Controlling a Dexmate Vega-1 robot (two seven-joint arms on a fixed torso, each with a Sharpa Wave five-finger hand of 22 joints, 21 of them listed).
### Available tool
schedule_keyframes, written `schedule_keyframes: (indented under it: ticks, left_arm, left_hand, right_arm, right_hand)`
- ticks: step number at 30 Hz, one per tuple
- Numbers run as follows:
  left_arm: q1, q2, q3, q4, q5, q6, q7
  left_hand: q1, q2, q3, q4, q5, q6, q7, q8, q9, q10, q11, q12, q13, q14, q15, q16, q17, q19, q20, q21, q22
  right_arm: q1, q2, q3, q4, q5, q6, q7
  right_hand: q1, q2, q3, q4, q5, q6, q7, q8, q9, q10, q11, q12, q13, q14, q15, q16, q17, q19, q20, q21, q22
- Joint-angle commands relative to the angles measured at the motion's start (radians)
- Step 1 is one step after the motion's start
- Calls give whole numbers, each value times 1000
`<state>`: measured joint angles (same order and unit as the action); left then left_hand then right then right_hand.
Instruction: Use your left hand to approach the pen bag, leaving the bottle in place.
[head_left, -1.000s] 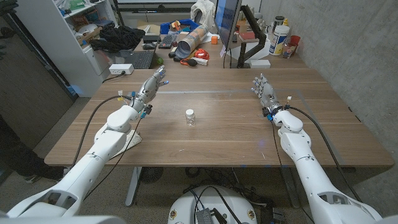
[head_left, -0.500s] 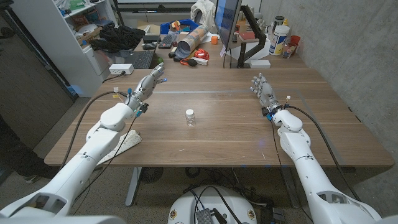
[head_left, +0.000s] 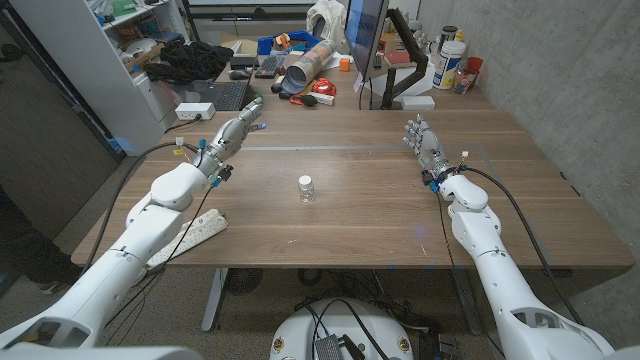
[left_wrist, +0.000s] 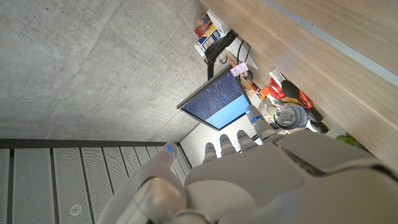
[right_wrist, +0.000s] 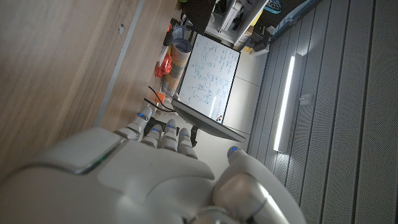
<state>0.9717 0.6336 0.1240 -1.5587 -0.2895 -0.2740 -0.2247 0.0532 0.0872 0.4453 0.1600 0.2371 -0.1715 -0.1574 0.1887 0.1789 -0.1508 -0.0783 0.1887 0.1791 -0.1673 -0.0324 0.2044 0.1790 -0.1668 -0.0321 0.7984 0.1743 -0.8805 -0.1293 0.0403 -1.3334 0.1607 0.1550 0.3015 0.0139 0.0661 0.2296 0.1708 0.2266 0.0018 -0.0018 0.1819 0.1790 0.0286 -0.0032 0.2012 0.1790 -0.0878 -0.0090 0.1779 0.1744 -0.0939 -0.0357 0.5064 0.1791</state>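
A small clear bottle (head_left: 306, 188) with a white cap stands upright at the middle of the wooden table (head_left: 360, 215). The pen bag (head_left: 196, 228), a flat white patterned pouch, lies near the table's front left edge, partly under my left forearm. My left hand (head_left: 232, 135) is held above the far left part of the table, fingers stretched out and apart, holding nothing, well beyond the pen bag. The same left hand (left_wrist: 249, 174) shows from behind in the left wrist view. My right hand (head_left: 425, 148) stands open at the far right, also empty, seen again as right hand (right_wrist: 143, 174).
Beyond the table a cluttered desk holds a monitor (head_left: 363, 35), a keyboard (head_left: 220, 97), a cardboard tube (head_left: 305, 62) and bottles (head_left: 450, 60). A white shelf (head_left: 95, 60) stands at the left. Cables run along both forearms.
My left arm has swung out to the left, its hand drifting left and slightly farther away, and more of the pen bag now shows beside the forearm. Bottle and right hand unmoved.
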Motion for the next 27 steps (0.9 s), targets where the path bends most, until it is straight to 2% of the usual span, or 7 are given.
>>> schedule_keyframes:
  ticks: [1,27]
  left_arm:
    - [31,48,-27,-66,37,11,2]
    - [144,127,-118,-218,82,44,0]
  left_hand:
    - [10,32,1,-3,7,1,-2,4,4,-8,-1,2,2,-27,-19,-5,5,-106,-8,-3,4]
    - [12,31,0,-4,7,1,-2,3,5,-12,-1,1,2,-34,-15,-7,5,-111,-8,-12,6]
  right_arm:
    - [-2,-1,1,1,-1,5,3]
    - [2,-11,6,16,8,17,21]
  right_hand:
    - [2,71,3,-2,3,10,0,7,3,8,5,3,2,-7,-2,6,3,-4,-32,-3,4]
    - [3,71,2,-3,3,9,-1,7,3,7,5,3,2,-7,-2,6,3,-3,-31,-9,5]
